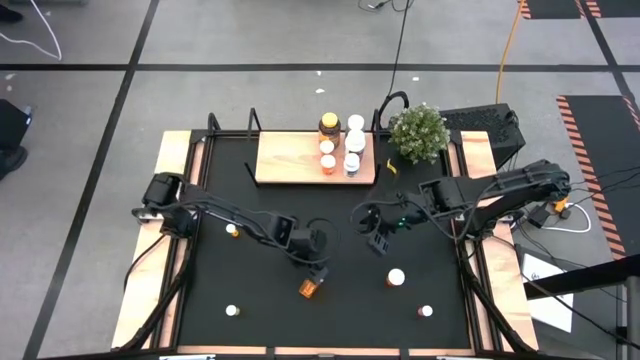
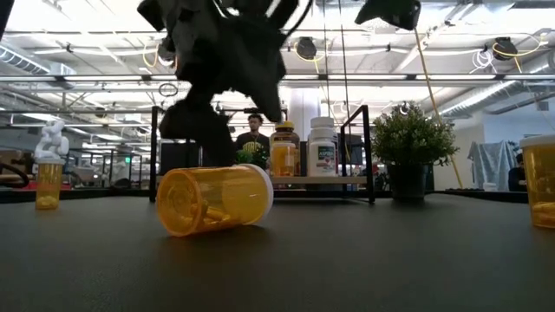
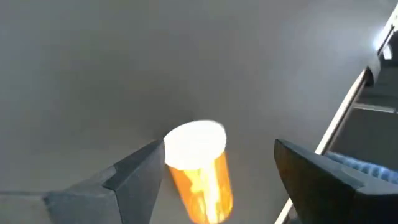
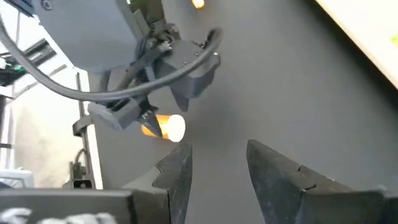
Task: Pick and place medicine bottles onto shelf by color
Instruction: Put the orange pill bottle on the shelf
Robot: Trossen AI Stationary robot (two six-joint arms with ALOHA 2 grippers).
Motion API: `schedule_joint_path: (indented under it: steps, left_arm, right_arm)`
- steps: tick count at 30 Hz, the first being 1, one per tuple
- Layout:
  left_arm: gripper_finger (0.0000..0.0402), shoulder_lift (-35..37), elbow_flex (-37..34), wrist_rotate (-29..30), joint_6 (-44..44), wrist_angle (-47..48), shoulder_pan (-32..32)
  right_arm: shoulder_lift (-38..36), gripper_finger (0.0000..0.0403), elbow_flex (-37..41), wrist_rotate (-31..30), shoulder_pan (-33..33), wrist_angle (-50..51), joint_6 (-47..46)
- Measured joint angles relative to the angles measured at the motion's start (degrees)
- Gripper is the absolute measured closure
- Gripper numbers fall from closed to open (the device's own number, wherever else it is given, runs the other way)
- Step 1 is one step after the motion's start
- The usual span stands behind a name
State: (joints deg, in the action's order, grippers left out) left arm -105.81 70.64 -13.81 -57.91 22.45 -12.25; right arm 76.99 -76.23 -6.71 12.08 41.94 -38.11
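An orange bottle with a white cap (image 1: pixel 308 288) lies on its side on the black mat; it also shows in the low view (image 2: pixel 212 199) and the left wrist view (image 3: pixel 199 165). My left gripper (image 3: pixel 219 144) is open just above it, one finger on either side, touching nothing. My right gripper (image 1: pixel 378 240) is open and empty over the mat's middle; its fingers show in its wrist view (image 4: pixel 217 148). The light-wood shelf (image 1: pixel 290 160) at the far edge carries an amber jar (image 1: pixel 328 125), orange bottles (image 1: pixel 327 155) and white bottles (image 1: pixel 353 140), all upright.
Loose bottles stand on the mat: one (image 1: pixel 396 278) and one (image 1: pixel 425 311) at the near right, one (image 1: pixel 232 311) at the near left, one (image 1: pixel 232 230) by the left arm. A green potted plant (image 1: pixel 418 132) stands right of the shelf.
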Motion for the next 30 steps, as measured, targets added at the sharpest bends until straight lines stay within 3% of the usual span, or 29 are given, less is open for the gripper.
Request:
schedule_joint_path:
  steps: [12, 16, 19, 24, 30]
  left_arm:
    - [0.0101, -3.4, 0.0, -4.5, -0.8, 1.4, 0.0]
    - [0.0101, -1.1, 0.0, -4.6, 2.3, 0.2, 1.6]
    - [0.0101, 1.4, 0.1, -1.2, 9.2, -0.4, 2.8]
    - [0.0101, 4.2, 0.1, 5.7, 25.7, -6.9, 3.7]
    - [0.0101, 4.4, 0.1, 5.7, 40.2, -21.2, 1.9]
  right_arm:
    - [0.0, 0.0256, 1.1, -0.7, 3.8, 6.9, -3.0]
    - [-0.8, 0.0253, 6.0, 1.0, 8.2, 12.2, -0.6]
    - [-2.9, 0.0237, 13.1, -0.8, 13.3, 10.8, -0.5]
    - [-7.5, 0.0204, 27.4, -2.3, 21.2, 2.9, -12.0]
    - [-13.7, 0.0175, 39.0, -4.7, 29.7, -10.6, -20.3]
